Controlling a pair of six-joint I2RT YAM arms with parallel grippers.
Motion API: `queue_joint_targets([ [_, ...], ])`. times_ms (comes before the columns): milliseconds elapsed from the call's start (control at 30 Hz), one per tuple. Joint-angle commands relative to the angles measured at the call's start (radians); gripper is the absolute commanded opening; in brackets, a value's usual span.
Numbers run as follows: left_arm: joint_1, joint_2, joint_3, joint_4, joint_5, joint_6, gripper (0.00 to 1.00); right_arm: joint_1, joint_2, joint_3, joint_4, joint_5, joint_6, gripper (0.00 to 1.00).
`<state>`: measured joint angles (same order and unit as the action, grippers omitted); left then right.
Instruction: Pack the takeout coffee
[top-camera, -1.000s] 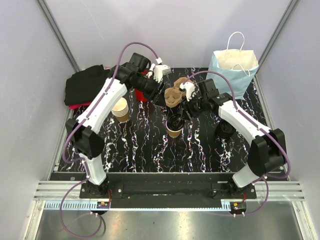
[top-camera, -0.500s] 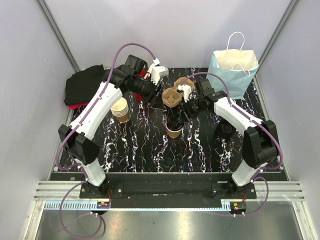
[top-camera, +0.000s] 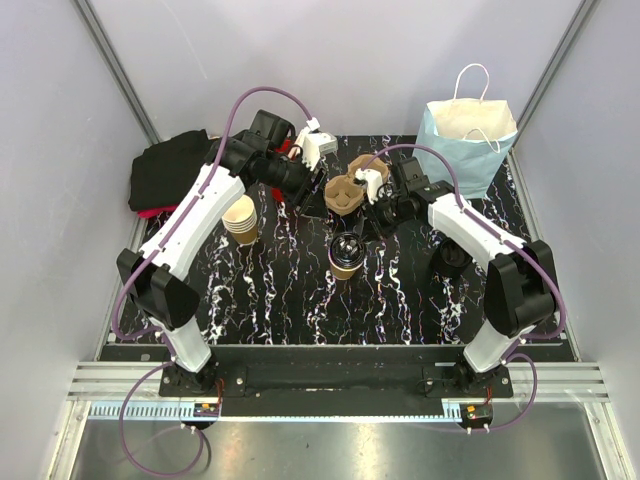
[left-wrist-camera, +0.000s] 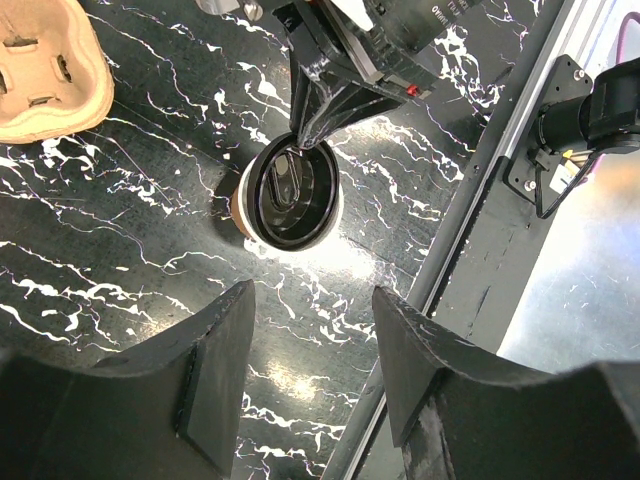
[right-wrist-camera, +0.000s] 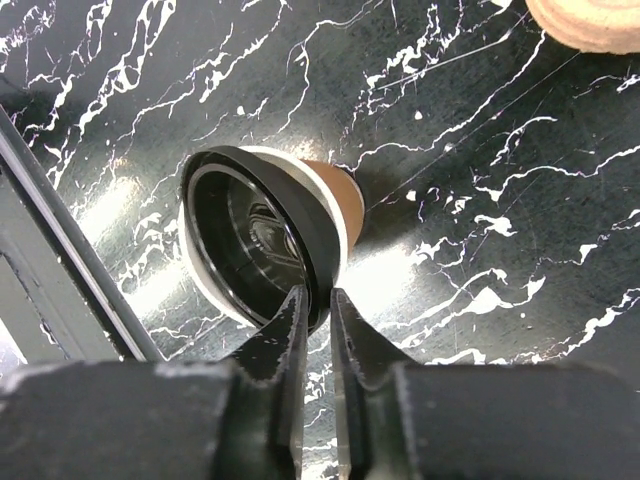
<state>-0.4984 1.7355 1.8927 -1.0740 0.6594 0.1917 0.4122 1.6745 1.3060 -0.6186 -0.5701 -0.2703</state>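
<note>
Black marbled table (top-camera: 280, 290) holds the paper coffee cup (top-camera: 344, 268), upright, mid-table. My right pincer (right-wrist-camera: 313, 295) pinches the rim of its tilted black lid (right-wrist-camera: 255, 235), on the right side. My left pincer (left-wrist-camera: 312, 300) hangs open above.

The carrier (left-wrist-camera: 40, 70) is cut off at the upper left in the left wrist view, upper right in the right wrist view. The lid (right-wrist-camera: 262, 235) hides the cup (right-wrist-camera: 340, 195) inside. The left claw (left-wrist-camera: 312, 310) fingers run off the bottom edge.

Pale grey walls (top-camera: 330, 60), black white-veined marble tabletop (top-camera: 280, 300), aluminium rail (top-camera: 100, 380) along near edge
</note>
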Motion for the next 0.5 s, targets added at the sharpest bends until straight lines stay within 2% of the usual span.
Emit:
queue_joint_targets([
  [0,0.001,-0.047,0.006,0.042,0.036,0.011,0.54,-0.004,-0.010,0.055,0.000,-0.030,0.006,0.14],
  [367,0.001,-0.031,0.014,0.043,0.036,0.014,0.54,-0.007,-0.065,0.091,-0.015,-0.034,0.000,0.11],
  [433,0.001,-0.030,0.016,0.043,0.039,0.012,0.54,-0.006,-0.062,0.095,-0.021,-0.025,-0.004,0.15],
  [467,0.001,-0.031,0.016,0.042,0.042,0.011,0.54,-0.004,-0.058,0.095,-0.021,-0.022,-0.009,0.25],
])
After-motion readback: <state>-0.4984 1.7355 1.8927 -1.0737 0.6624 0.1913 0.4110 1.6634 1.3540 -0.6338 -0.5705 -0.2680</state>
